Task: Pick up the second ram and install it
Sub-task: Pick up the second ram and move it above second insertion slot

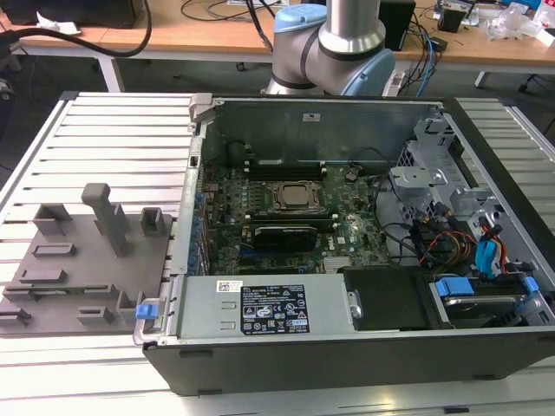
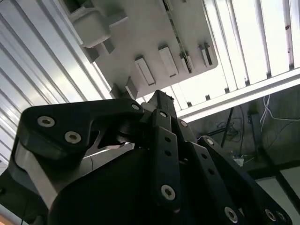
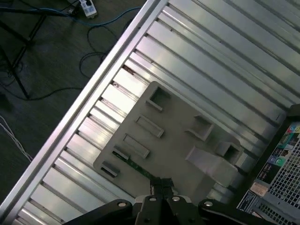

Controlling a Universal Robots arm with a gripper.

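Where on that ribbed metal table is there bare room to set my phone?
Bare ribbed table lies behind the grey holder tray, and a strip runs in front of tray and computer case. Inside the case is crowded, cables bunched at the exterior view's right.

The fixture [image 1: 87, 270] is grey, ribbed table [image 1: 113, 130] silver, end effector [image 3: 159, 183] black.

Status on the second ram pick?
Hand hovers over grey fixture tray. Second ram sits in tray slot, green edge showing, well below the hand, not lifted. Tall post on tray stands off to the side of it.
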